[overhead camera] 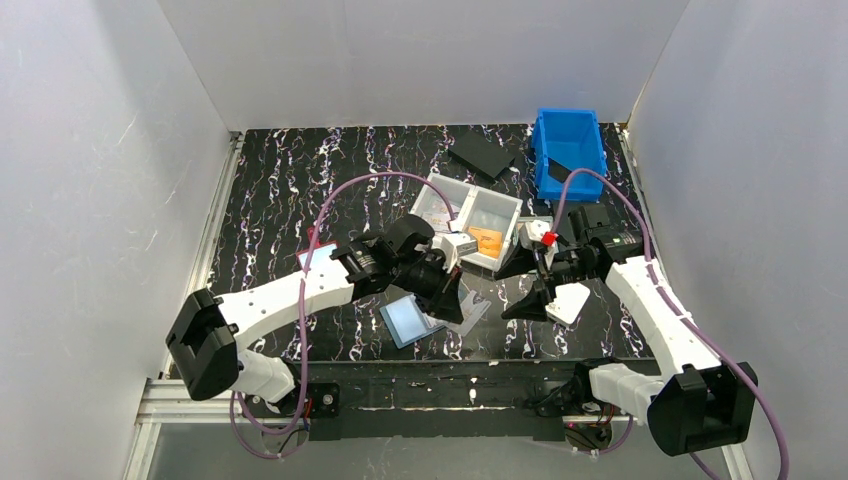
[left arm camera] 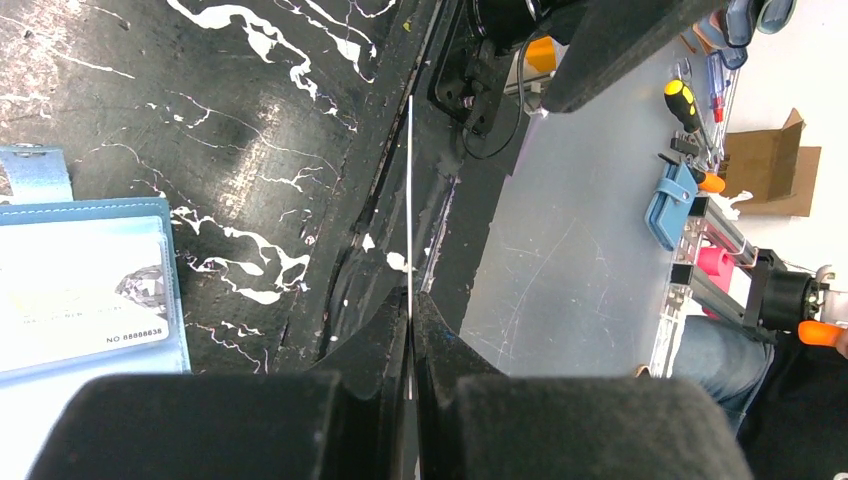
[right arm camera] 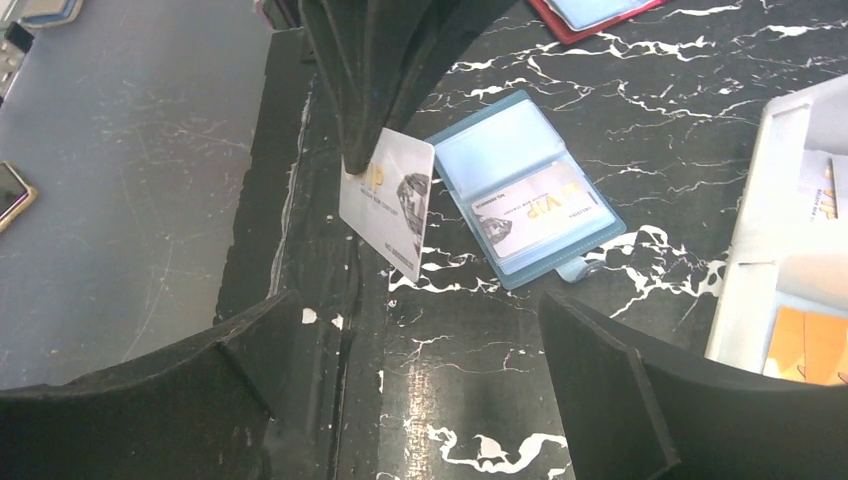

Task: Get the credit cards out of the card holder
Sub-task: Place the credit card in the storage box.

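The light-blue card holder [overhead camera: 408, 320] lies open on the black marbled mat, its small tab [left arm camera: 35, 175] sticking out. One credit card [right arm camera: 540, 210] sits in a clear pocket of it. My left gripper [overhead camera: 455, 300] hangs just right of the holder, shut on another credit card [right arm camera: 388, 200]. That card is lifted clear of the holder and shows edge-on [left arm camera: 410, 200] in the left wrist view. My right gripper [overhead camera: 518, 290] stands open a little to the right of the held card, nothing between its fingers [right arm camera: 600, 380].
A white two-part tray [overhead camera: 440, 190] behind the grippers holds an orange card [overhead camera: 485, 240]. A blue bin [overhead camera: 568, 140] stands at the back right, with a black flat piece [overhead camera: 482, 155] beside it. A red-edged holder [overhead camera: 318, 258] lies at the left. The mat's front edge [right arm camera: 300, 200] is close.
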`<state>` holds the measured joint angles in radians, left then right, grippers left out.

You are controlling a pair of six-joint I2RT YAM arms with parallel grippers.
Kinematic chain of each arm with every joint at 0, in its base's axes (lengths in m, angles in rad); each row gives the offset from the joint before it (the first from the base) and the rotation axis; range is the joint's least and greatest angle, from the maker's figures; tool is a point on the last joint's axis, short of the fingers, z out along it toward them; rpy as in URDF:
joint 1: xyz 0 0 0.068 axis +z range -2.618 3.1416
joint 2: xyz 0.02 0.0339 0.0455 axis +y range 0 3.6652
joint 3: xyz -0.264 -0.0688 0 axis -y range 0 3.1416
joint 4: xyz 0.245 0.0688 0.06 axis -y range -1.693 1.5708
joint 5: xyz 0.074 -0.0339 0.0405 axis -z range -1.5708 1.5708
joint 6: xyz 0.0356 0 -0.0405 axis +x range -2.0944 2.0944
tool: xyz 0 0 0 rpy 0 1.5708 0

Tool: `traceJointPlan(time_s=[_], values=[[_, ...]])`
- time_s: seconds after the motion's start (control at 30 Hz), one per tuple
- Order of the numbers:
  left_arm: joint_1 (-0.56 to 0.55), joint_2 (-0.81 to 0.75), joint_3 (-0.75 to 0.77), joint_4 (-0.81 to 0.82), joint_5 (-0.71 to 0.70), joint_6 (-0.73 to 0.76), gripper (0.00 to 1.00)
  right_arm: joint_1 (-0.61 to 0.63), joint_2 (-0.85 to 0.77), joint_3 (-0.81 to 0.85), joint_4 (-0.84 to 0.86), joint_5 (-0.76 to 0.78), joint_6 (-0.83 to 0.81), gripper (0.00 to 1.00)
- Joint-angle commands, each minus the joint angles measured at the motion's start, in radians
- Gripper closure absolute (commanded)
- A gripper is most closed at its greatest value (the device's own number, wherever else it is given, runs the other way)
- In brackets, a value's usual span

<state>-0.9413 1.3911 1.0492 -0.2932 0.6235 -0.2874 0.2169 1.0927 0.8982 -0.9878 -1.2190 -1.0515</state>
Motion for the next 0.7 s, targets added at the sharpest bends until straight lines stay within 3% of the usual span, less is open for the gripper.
traceJointPlan(time_s=[0.0, 0.27, 0.43, 0.67], values=[[-0.018, 0.015, 0.048, -0.023, -0.009, 0.017, 1.0, 0.03, 0.002, 0.043, -0.046, -0.015, -0.065, 0.03], [-0.035, 0.051, 0.074, -0.027, -0.016, 0.02, 1.0, 0.078, 0.032, 0.053, -0.047, 0.003, -0.057, 0.11], [-0.044, 0.072, 0.1, -0.041, -0.025, 0.029, 1.0, 0.106, 0.053, 0.048, -0.015, -0.006, -0.002, 0.23], [-0.052, 0.086, 0.122, -0.041, -0.027, 0.033, 1.0, 0.12, 0.045, 0.0, 0.147, -0.016, 0.193, 0.41]])
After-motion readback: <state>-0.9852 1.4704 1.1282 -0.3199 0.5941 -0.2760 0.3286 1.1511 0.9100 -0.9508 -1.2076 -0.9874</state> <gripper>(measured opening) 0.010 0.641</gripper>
